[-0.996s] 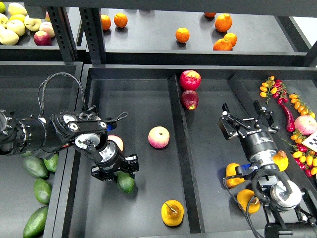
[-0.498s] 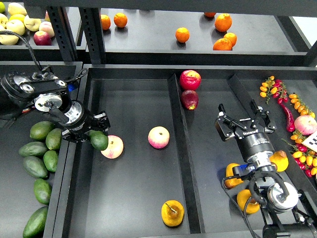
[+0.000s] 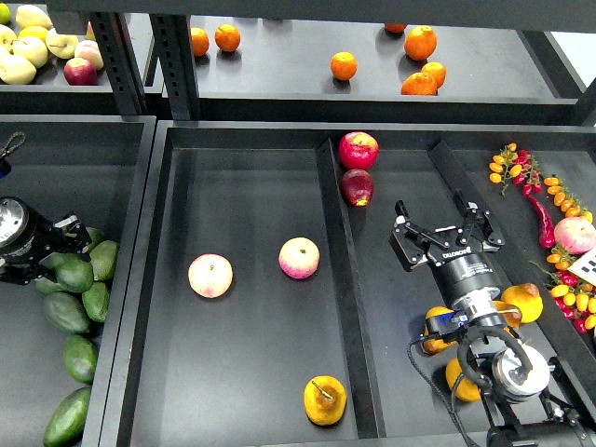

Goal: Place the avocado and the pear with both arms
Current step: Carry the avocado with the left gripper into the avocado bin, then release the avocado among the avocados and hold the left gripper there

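Now our left gripper (image 3: 58, 253) pinches the avocado (image 3: 74, 274) over the left bin's pile. Our right gripper (image 3: 443, 233), spread and empty, is the arm nearer the pear (image 3: 324, 399), which lies low to the gripper's left.

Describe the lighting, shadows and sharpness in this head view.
Head view: even overhead light, with soft, short shadows under the apples and the pear; small glints on the red apple and the oranges. The fruit is sharp. The left gripper at the frame's edge is dark, its fingers hard to separate over the avocados; the right gripper reads crisply, open.
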You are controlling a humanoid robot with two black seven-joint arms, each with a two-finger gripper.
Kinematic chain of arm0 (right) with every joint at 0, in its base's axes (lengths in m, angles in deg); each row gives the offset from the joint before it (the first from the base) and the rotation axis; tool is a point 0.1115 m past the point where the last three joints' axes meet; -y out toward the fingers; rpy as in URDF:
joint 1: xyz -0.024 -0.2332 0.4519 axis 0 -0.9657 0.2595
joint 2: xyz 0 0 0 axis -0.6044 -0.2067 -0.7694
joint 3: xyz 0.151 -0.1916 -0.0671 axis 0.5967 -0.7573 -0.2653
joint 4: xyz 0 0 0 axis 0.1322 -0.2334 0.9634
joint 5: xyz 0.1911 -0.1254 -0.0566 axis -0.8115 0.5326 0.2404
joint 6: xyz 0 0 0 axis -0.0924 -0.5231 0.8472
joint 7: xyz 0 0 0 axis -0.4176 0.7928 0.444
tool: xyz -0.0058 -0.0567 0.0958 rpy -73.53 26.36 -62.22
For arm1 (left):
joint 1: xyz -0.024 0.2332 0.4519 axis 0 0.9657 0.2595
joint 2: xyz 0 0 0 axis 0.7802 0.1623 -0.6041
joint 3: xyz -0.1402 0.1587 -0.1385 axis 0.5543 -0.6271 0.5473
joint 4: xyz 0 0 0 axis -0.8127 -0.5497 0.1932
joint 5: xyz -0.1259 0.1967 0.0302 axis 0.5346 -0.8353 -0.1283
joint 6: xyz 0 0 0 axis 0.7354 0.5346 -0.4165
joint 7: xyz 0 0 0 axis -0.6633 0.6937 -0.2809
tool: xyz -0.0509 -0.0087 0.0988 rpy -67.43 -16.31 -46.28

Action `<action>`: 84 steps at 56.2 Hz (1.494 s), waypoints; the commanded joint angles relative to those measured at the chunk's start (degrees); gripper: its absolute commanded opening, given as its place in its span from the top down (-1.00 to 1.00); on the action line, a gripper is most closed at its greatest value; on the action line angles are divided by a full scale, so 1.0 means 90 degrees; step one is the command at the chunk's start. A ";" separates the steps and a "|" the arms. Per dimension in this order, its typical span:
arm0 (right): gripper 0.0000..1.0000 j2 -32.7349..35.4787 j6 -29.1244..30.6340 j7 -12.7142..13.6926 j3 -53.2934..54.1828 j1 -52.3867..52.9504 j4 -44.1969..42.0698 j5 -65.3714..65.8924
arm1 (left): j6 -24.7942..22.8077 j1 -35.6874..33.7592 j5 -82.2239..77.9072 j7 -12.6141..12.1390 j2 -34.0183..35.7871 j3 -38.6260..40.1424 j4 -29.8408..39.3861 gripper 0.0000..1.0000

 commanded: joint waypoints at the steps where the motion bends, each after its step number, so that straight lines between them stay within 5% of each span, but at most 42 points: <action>1: -0.99 0.0000 -0.0010 0.0009 -0.0011 0.0001 -0.0007 0.0003 | 0.0000 0.0221 -0.0022 0.0001 0.0188 0.0012 0.0185 0.46; 49: -0.99 0.0000 -0.0010 0.0009 -0.0108 -0.0009 -0.0026 0.0003 | 0.0000 0.1765 -0.0813 0.0001 0.0423 0.1320 0.0195 0.43; 84: -0.99 0.0000 -0.0010 0.0009 -0.0147 -0.0009 -0.0046 0.0003 | 0.0000 0.2233 -0.0988 0.0001 0.0354 0.1360 0.0156 0.33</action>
